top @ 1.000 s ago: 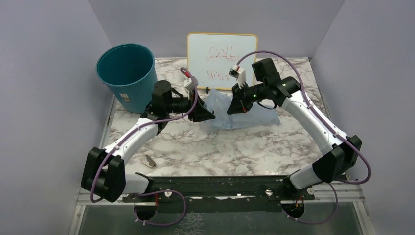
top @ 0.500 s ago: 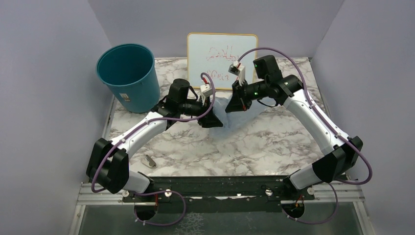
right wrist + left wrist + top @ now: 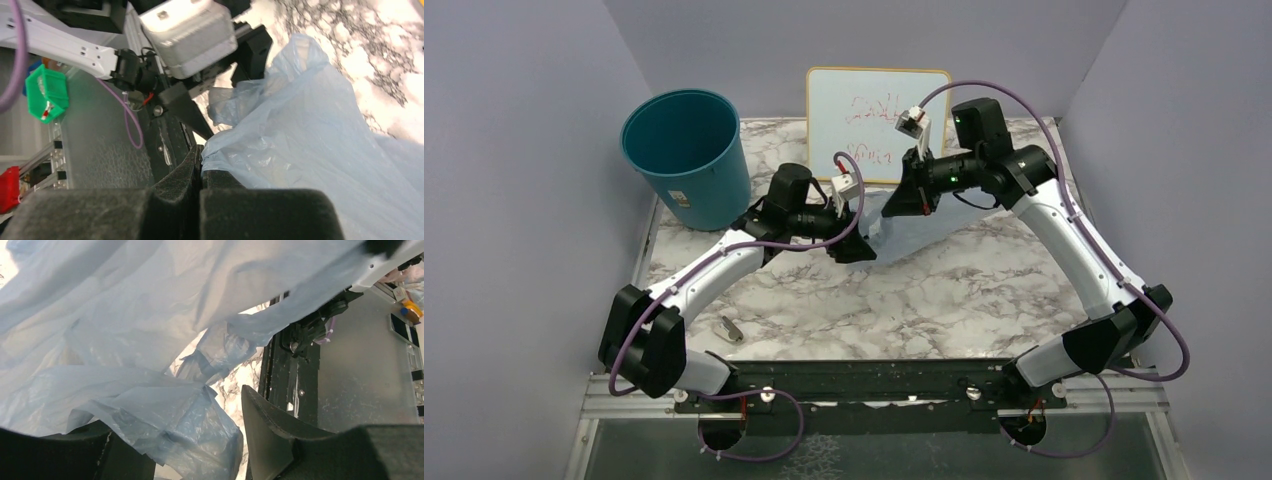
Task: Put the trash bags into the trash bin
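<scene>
The trash bag (image 3: 914,232) is hanging crumpled over the worktop (image 3: 904,300) toward its far edge, by the whiteboard (image 3: 876,95). My right hand (image 3: 200,162) is pinching its upper fold shut so the film lifts. My left hand (image 3: 175,450) is gaping around a lower fold, ready to gather slack. The trash bin (image 3: 686,155) is waiting at the far-left corner.

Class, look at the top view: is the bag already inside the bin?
No, the bag lies on the table, apart from the bin.
</scene>
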Controlling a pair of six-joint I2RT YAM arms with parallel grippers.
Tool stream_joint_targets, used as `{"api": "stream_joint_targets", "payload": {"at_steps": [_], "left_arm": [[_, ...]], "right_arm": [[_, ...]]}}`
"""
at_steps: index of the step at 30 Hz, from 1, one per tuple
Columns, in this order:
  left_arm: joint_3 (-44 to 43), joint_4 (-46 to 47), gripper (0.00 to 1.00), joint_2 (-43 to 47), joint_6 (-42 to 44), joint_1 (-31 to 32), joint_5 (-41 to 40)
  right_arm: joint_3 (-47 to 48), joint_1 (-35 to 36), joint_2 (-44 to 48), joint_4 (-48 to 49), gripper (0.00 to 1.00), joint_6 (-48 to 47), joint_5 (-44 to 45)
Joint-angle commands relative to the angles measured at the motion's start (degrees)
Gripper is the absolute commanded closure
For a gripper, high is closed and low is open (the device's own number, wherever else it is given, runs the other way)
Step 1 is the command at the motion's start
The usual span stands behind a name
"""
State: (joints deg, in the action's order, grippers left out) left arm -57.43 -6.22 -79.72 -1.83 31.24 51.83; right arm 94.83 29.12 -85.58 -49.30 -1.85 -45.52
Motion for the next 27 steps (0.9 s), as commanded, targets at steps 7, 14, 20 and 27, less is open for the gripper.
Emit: {"api": "stream_joint_targets", "payload": {"at_steps": [7, 14, 20, 27], "left_arm": [[1.5, 5.7, 0.41, 2.1, -1.6, 0.3, -2.9], [3.3, 10.3, 0.99, 2.1, -5.6, 0.4, -3.6], [9.7, 21.0, 1.00, 6.0, -13.8, 0.3, -6.0], [12.4, 25.2, 1.00, 9.0, -18.5, 0.3, -9.3]], "right_arm": [[1.6, -0.6, -0.1, 4.5, 0.99, 7.0, -10.9], [0.5, -1.6, -1.4, 7.4, 0.99, 9.5, -6.1], [-1.1, -3.6, -1.2, 11.5, 0.99, 12.7, -2.2], [-4.7, -6.4, -1.3, 14.3, 0.73, 14.8, -2.2]]}}
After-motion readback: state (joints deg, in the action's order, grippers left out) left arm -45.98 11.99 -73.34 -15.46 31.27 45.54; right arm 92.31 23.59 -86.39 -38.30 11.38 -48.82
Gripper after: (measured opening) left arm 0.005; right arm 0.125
